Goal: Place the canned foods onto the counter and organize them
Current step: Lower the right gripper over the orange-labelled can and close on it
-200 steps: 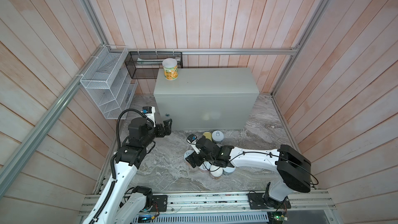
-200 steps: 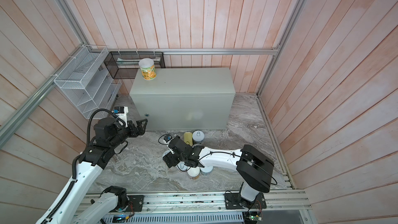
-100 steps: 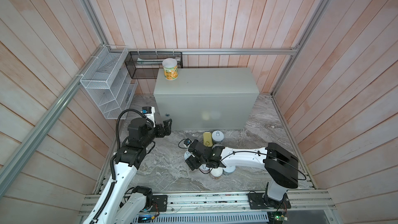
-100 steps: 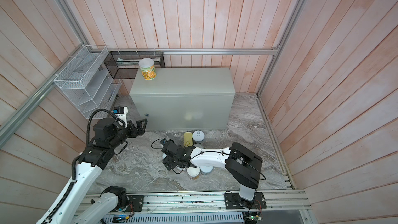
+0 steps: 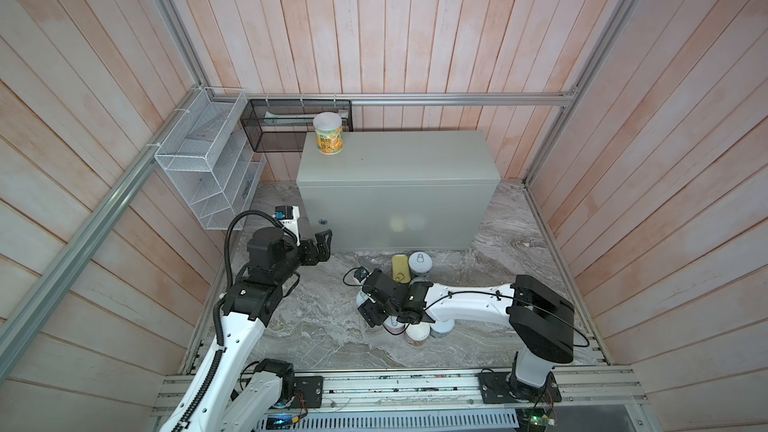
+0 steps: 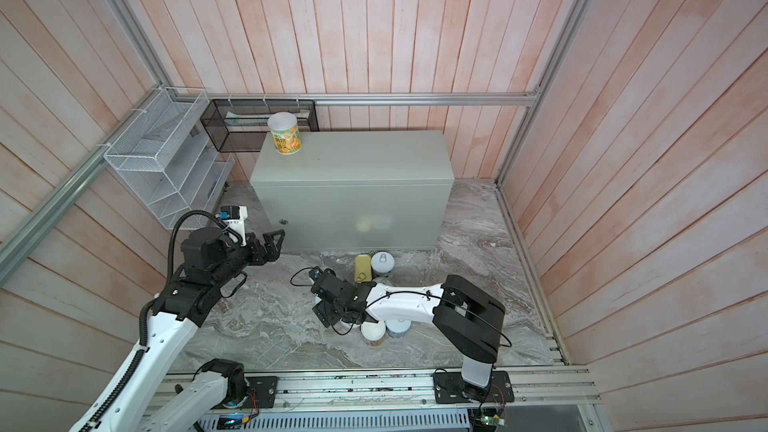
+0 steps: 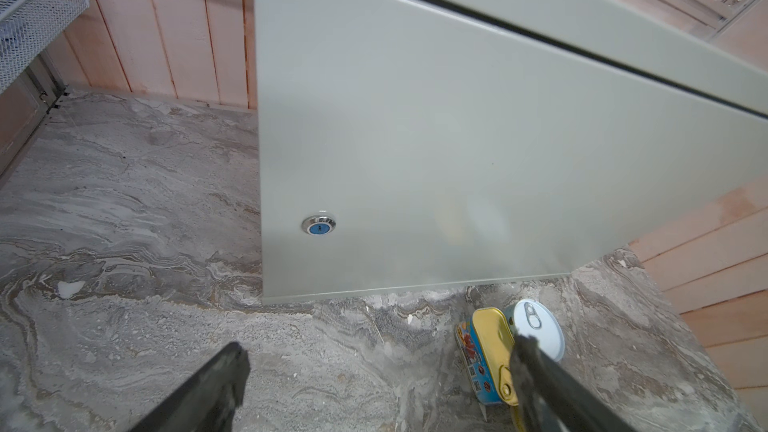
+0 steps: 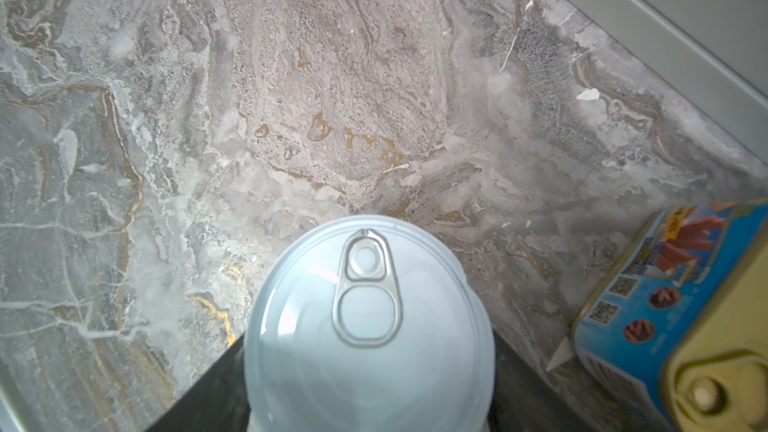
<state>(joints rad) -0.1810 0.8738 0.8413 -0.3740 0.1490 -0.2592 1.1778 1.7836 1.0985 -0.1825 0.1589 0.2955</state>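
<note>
A: Where are the cans?
B: One can, with a white lid and a yellow label, stands upright on the bench, at its far left corner. The others are down on the stone floor, in front of the bench.
A: How do they lie there?
B: A gold tin lies flat close to the bench front, and a silver-lid can stands just beside it. Nearer the rail, a white-topped can and a bluish can show from under the right arm. In both top views this arm hides part of the group.
A: And the right jaws?
B: They are low over the floor, at the left end of the group. In the right wrist view an upright pull-tab can with a pale cover sits between the two dark fingers, and the gold tin is just beside it. The can hides the pads, so one cannot tell if they press it or only stand around it.
A: The left arm?
B: It is in the air near the lower front left corner of the bench, by the round lock. Its jaws are spread wide and hold nothing.
A: Anything else?
B: A white wire rack hangs on the left wall, and a black mesh basket on the back wall.
</note>
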